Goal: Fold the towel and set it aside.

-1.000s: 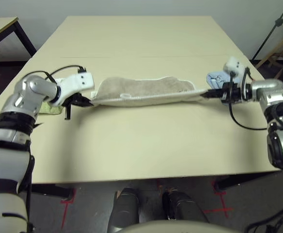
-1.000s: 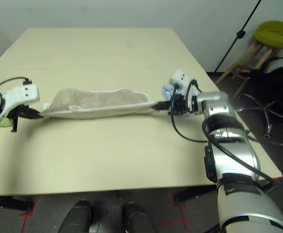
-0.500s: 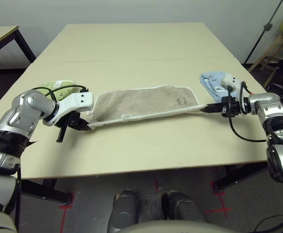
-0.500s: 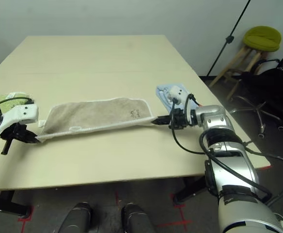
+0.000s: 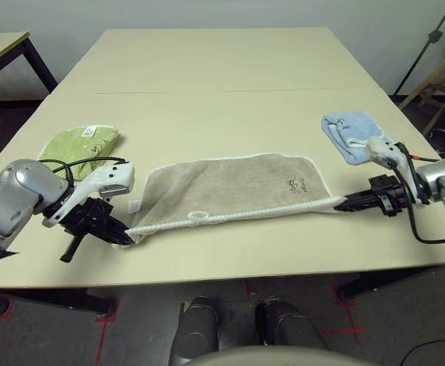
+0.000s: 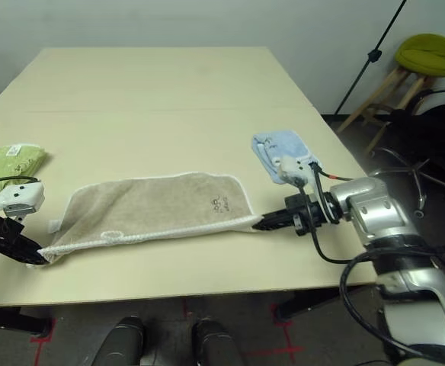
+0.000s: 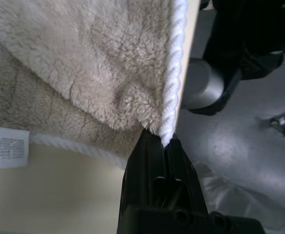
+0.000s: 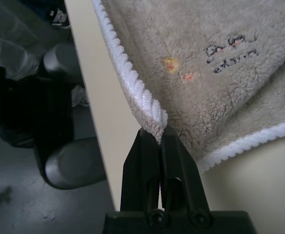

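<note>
The beige-grey towel lies partly on the table near its front edge, its near edge held up between my grippers, white edging all round and a small dark mark near its right end. My left gripper is shut on the towel's near left corner; a second layer with a white tag lies under that corner. My right gripper is shut on the near right corner, low over the table. Both corners sit close to the front edge.
A folded green cloth lies at the left, behind my left arm. A folded light blue cloth lies at the right, behind my right gripper. Beyond the table's right side stand a stool and a chair.
Both grippers have drawn the towel from mid-table toward the front edge and lowered it. It was bunched and hanging between them; now more of it lies spread on the table, but its near edge is still held up. The camera view has also shifted.
</note>
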